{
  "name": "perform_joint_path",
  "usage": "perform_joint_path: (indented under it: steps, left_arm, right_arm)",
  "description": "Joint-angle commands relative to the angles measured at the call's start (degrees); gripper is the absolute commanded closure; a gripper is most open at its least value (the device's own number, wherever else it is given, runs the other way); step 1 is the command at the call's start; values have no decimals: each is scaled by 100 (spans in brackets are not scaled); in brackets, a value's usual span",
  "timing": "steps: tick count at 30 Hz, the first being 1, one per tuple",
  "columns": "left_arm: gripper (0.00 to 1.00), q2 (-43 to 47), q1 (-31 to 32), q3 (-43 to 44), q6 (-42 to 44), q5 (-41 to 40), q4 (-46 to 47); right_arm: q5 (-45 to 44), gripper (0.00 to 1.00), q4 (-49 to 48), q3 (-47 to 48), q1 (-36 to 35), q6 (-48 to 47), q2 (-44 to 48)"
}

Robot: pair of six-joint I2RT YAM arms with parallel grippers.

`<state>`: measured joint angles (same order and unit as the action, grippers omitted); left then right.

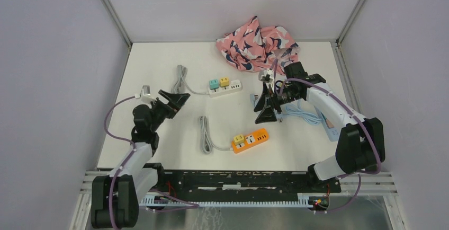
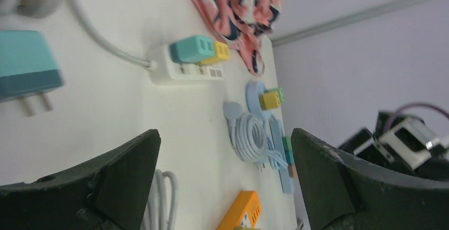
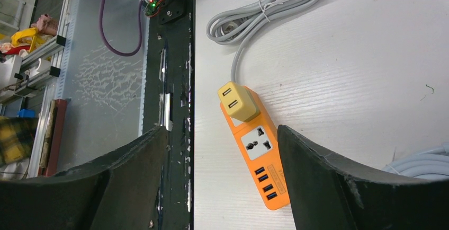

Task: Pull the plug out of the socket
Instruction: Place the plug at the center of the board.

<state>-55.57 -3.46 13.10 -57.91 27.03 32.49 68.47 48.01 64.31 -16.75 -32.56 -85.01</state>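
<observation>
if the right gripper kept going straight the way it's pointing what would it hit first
Most likely the orange power strip, near its yellow plug; both sit framed ahead of the open right gripper. Nothing shows in between, though depth is unclear.

The left arm point(image 1: 132, 158) and right arm point(image 1: 331, 103) share one build: white links between bulky black joints, with a thin purple cable point(image 1: 108, 120) along each. The left gripper point(image 1: 177, 100) and right gripper point(image 1: 266, 105) have broad, matt black, wedge-shaped fingers point(image 2: 106, 187) and a small white camera block point(image 1: 145, 90).
</observation>
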Motion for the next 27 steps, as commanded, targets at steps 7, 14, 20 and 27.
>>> perform_joint_path:
  steps: [7,14,20,27]
  left_arm:
    - [0,926,1939,583,2175,-153,237]
    - [1,901,1968,138,1654,52,1411]
    - [2,746,1964,-299,1434,207,2522]
    - [2,377,1991,-413,1392,573,3068]
  right_arm:
    - [193,18,361,75,25,-893,284]
    - [221,18,737,11,19,-1643,346]
    - [308,18,990,-225,-6,-2573,464]
    - [-166,18,918,-464,-432,-3091,572]
